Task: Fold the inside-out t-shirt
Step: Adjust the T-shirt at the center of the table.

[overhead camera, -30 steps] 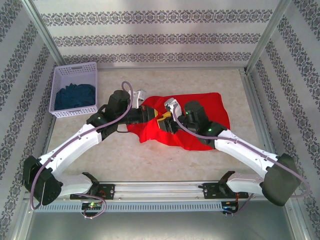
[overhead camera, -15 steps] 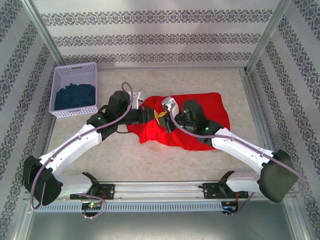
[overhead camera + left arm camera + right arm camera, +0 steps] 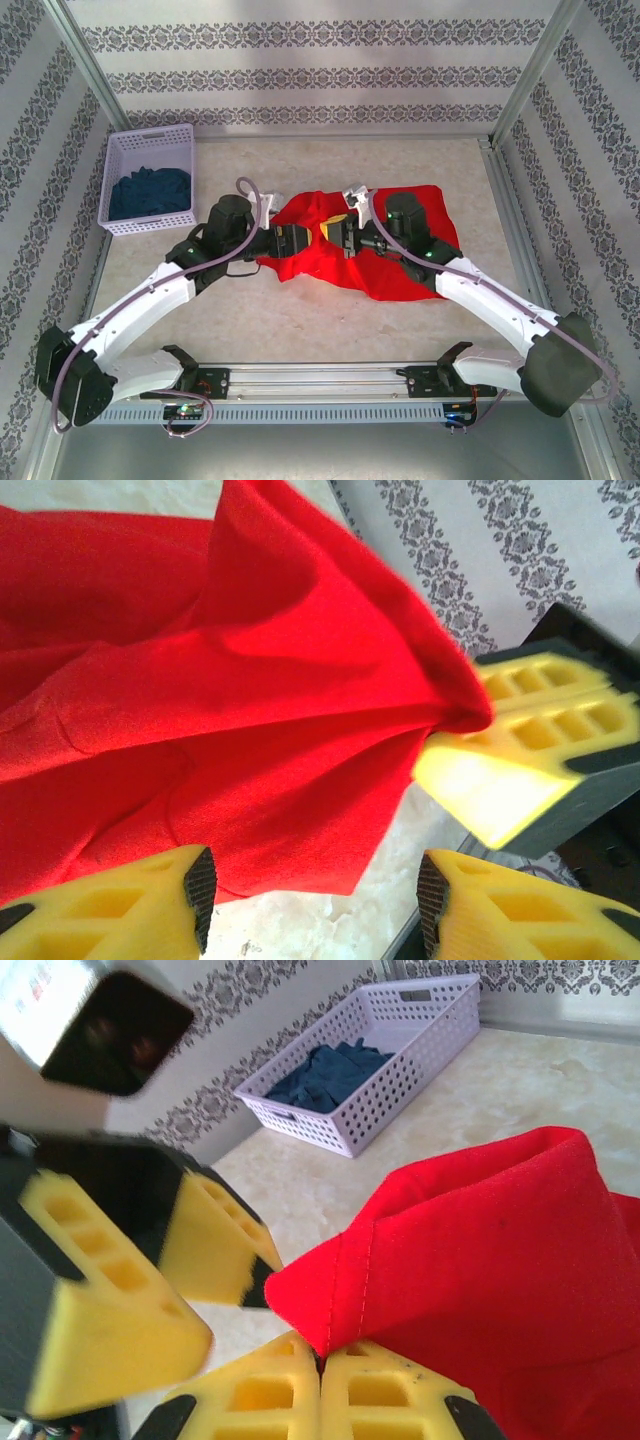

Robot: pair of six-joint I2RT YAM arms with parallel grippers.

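Note:
The bright red t-shirt (image 3: 400, 265) lies bunched at mid-table, with its left part lifted. My right gripper (image 3: 335, 235) is shut on a stitched hem fold of the t-shirt (image 3: 500, 1250), pinched at the fingertips (image 3: 321, 1360). My left gripper (image 3: 303, 240) faces it from the left, almost touching. In the left wrist view this gripper (image 3: 310, 900) is open; the hanging red cloth (image 3: 200, 680) ends just beyond its pads, unpinched. The right gripper's yellow fingers (image 3: 550, 730) hold the cloth's tip there. The left gripper's fingers (image 3: 130, 1280) stand open beside the held hem.
A white slotted basket (image 3: 150, 150) holding dark blue cloth (image 3: 150, 192) stands at the far left, also visible as a basket (image 3: 420, 1030) in the right wrist view. Metal frame posts and patterned walls bound the pale table (image 3: 300, 320).
The right gripper has drawn the shirt's left edge up and slightly toward the back. The left arm has shifted, its gripper staying close against the right one.

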